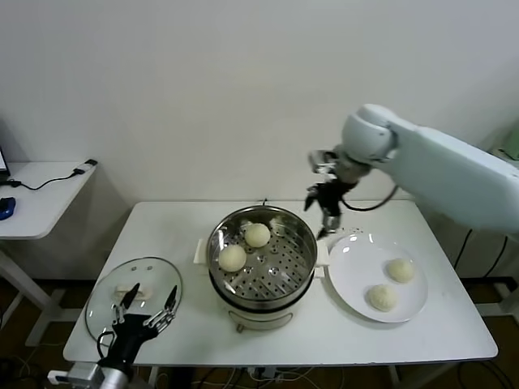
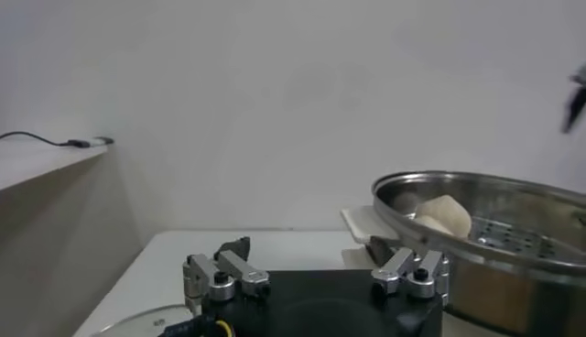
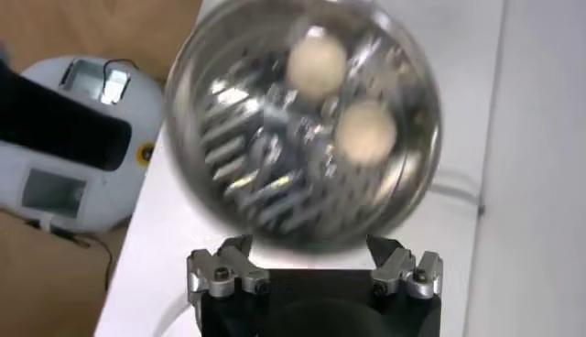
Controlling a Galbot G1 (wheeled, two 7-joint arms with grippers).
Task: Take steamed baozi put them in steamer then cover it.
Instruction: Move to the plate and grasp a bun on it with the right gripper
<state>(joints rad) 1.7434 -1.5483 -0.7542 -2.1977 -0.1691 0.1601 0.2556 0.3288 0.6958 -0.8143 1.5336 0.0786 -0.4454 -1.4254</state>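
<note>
The steamer (image 1: 280, 269) stands mid-table with two steamed baozi (image 1: 257, 235) (image 1: 232, 258) on its perforated tray. Two more baozi (image 1: 400, 270) (image 1: 382, 297) lie on a white plate (image 1: 357, 267) to its right. My right gripper (image 1: 322, 217) hangs open and empty above the gap between the steamer's back right rim and the plate. In the right wrist view it (image 3: 311, 249) looks down on the steamer (image 3: 238, 174). The cover (image 1: 105, 293), a glass lid, lies flat at the front left. My left gripper (image 1: 147, 303) is open well above it, holding nothing. Its wrist view shows its gripper (image 2: 307, 249) beside the steamer (image 2: 494, 206).
The white table (image 1: 162, 235) ends close in front of the cover and the steamer. A higher side table (image 1: 40, 194) with a cable stands at the far left. A wall runs right behind the table.
</note>
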